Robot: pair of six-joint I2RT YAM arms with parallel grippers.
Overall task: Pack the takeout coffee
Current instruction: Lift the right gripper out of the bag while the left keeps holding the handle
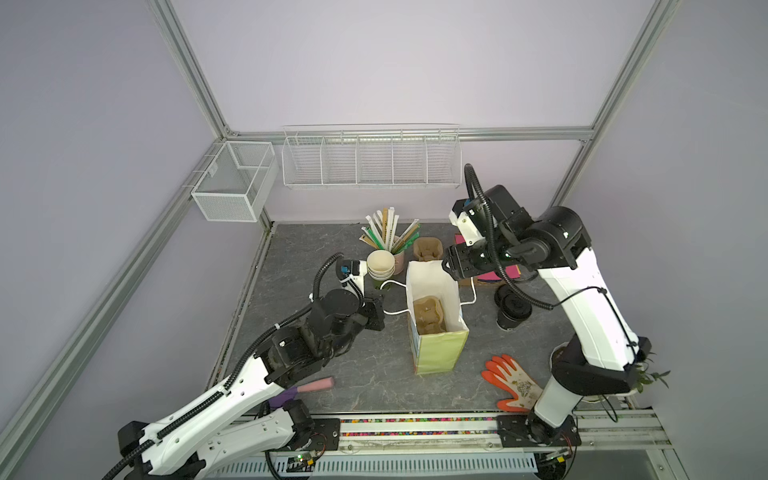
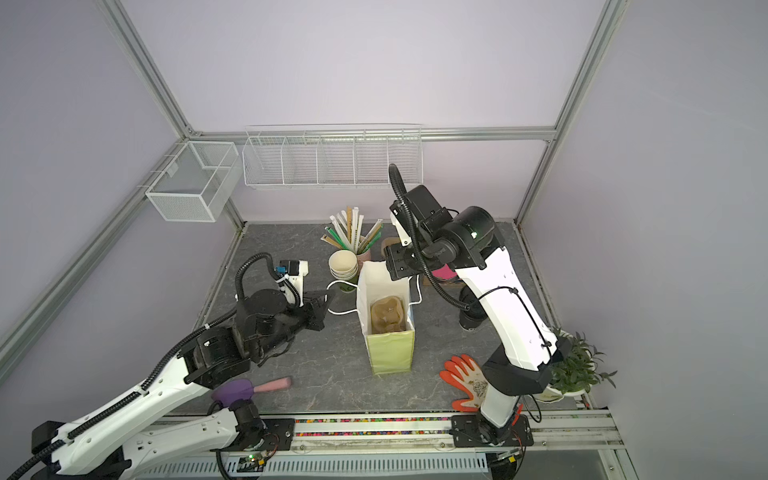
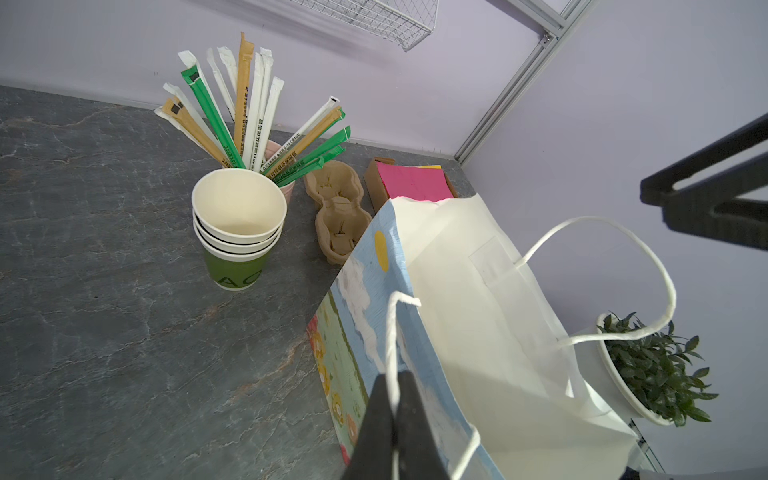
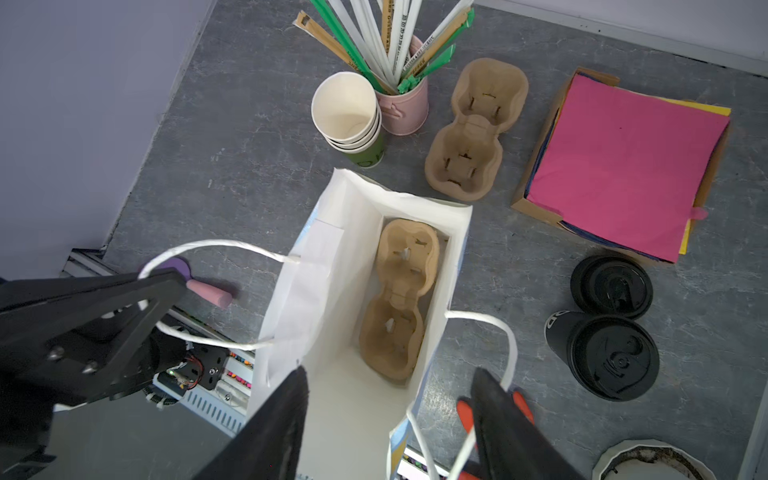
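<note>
Pinching the paper bag's (image 1: 436,349) cord handle (image 3: 390,332) in the closed left hand (image 3: 395,376); hovering the right hand (image 4: 388,376), spread and empty, over its mouth. Leaves the takeout coffee (image 1: 514,312) on the desk (image 1: 311,249), right of centre in a top view. Risks snagging the free handle loop (image 4: 505,332), toppling the bag.
</note>
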